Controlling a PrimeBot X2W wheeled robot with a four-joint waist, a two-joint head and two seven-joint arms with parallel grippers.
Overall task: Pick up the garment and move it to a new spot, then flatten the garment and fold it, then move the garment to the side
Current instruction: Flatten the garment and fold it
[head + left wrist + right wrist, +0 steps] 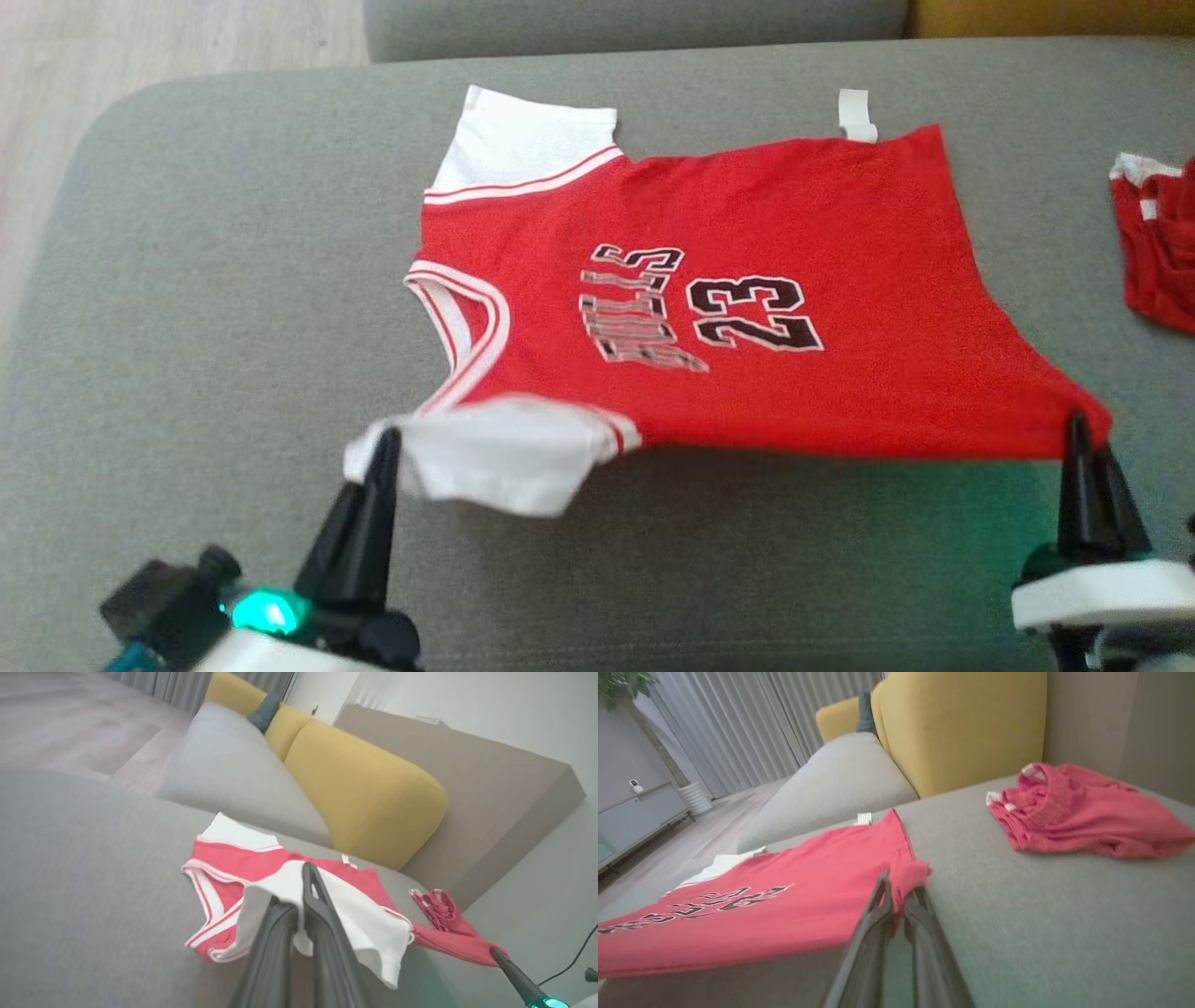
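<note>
The red jersey (747, 373) is spread on the grey cushion (187, 327), its near edge raised between the two grippers; its white sleeve (504, 467) is pinched by the pressed-together jaws of the left gripper (387, 446); its red hem corner is clamped likewise by the right gripper (1080, 427). The chest print and number are read plainly in the head view; a yellow backrest (962, 723) and curtains (738, 718) are shown in the right wrist view, where a second red garment (1083, 807) is seen whole.
</note>
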